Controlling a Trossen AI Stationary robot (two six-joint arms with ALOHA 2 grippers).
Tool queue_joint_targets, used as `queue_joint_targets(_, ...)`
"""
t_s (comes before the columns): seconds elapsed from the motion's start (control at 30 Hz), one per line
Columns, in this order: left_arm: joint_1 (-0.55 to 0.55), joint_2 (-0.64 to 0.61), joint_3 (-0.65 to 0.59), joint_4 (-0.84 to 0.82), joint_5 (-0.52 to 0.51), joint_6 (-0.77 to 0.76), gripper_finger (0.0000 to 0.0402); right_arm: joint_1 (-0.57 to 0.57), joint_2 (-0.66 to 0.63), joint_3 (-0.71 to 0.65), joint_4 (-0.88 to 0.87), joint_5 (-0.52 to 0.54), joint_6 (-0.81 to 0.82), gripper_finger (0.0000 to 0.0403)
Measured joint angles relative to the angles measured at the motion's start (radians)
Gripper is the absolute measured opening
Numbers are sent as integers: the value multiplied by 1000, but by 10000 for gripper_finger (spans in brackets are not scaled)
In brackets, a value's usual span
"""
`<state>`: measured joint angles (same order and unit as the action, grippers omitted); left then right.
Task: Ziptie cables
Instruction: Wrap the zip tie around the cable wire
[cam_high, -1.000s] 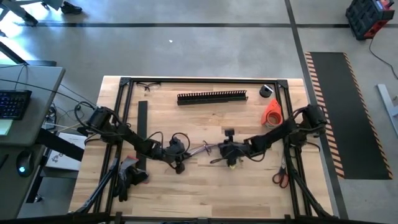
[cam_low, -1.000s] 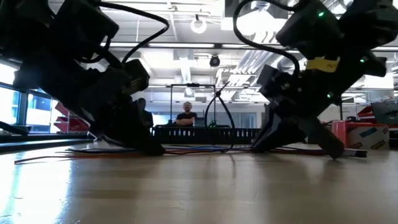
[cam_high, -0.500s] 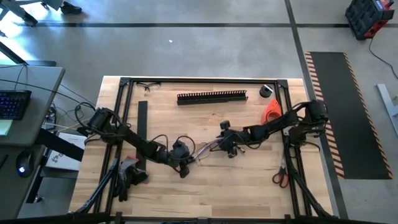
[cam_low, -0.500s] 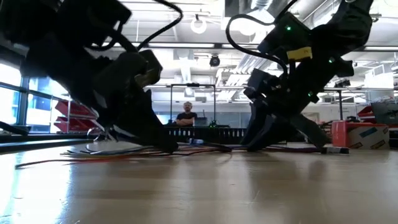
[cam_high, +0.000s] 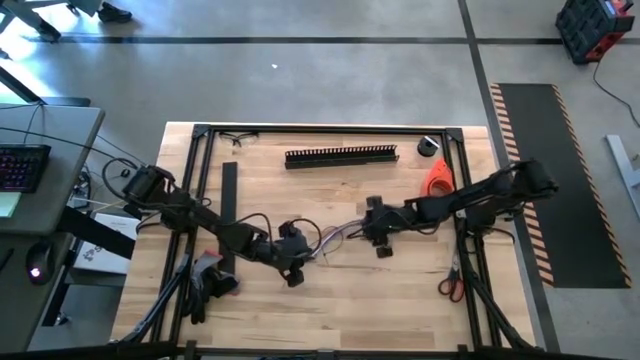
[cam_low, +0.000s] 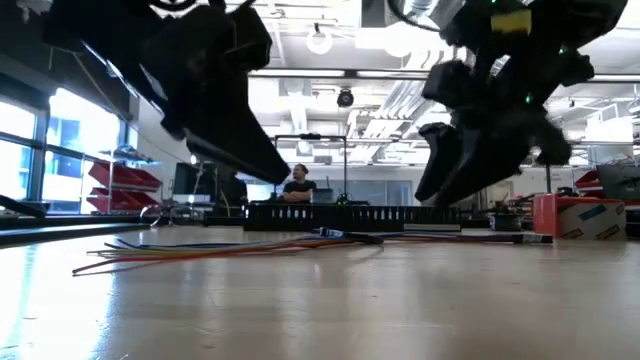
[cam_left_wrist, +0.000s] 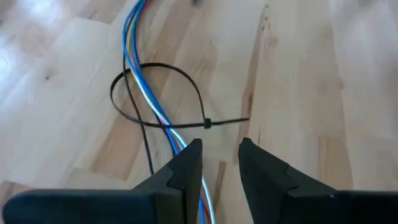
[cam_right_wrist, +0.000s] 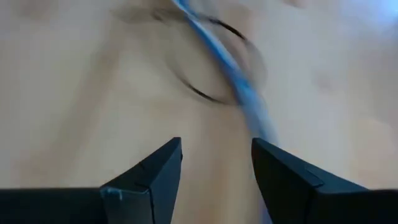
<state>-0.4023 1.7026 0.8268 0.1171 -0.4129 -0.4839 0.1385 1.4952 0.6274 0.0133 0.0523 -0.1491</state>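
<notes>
The cables (cam_left_wrist: 144, 81), a thin bunch of blue, white and yellow wires, lie flat on the wooden table (cam_high: 330, 310) at its middle. A black zip tie (cam_left_wrist: 163, 93) forms a wide, slack loop around them, its head (cam_left_wrist: 207, 124) beside the bunch. In the low view the cables (cam_low: 220, 244) rest on the tabletop with both arms raised above them. My left gripper (cam_left_wrist: 221, 155) hovers open over the cables' left part, a narrow gap between its fingers. My right gripper (cam_right_wrist: 216, 155) hovers open over their right part (cam_right_wrist: 233, 68). Neither has anything between its fingers.
A long black slotted strip (cam_high: 341, 156) lies near the far edge and a flat black strip (cam_high: 229, 200) at the left. An orange object (cam_high: 438, 180) and scissors (cam_high: 450, 285) sit at the right. A person (cam_low: 300, 185) is in the room beyond.
Both grippers have risen from the tabletop, where they stood at the cables, and now hang clear above them. My right gripper has gone almost straight up. The cables stay lying on the table.
</notes>
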Motion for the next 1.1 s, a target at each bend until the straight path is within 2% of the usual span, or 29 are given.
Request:
queue_joint_targets(0.1, 8, -6, -1, 4, 27, 33, 87, 42, 70, -2, 124, -103, 42, 179)
queue_joint_targets(0.23, 22, -6, -27, 18, 45, 32, 77, 104, 189, 0, 339, -89, 54, 179)
queue_joint_targets(0.33, 24, -6, -71, 58, 26, 11, 68, 152, 265, 41, 404, 32, 52, 179)
queue_joint_targets(0.47, 24, 0, -122, 75, -24, -19, 61, 190, 357, 121, 388, 245, 39, 179)
queue_joint_targets(0.63, 21, 10, -171, 165, -74, -61, 58, 185, 435, 222, 327, 307, 38, 163)
queue_joint_targets(0.8, 20, 10, -178, 255, -76, -8, 58, 155, 465, 289, 234, 332, 40, 119)
queue_joint_targets(0.97, 19, 10, -178, 305, -84, 99, 58, 140, 467, 292, 218, 333, 56, 47)
queue_joint_targets(1.03, 19, 10, -178, 317, -107, 152, 58, 141, 462, 283, 204, 333, 80, 15)
queue_joint_targets(1.1, 19, 10, -178, 322, -154, 218, 58, 144, 452, 267, 213, 340, 115, 7)
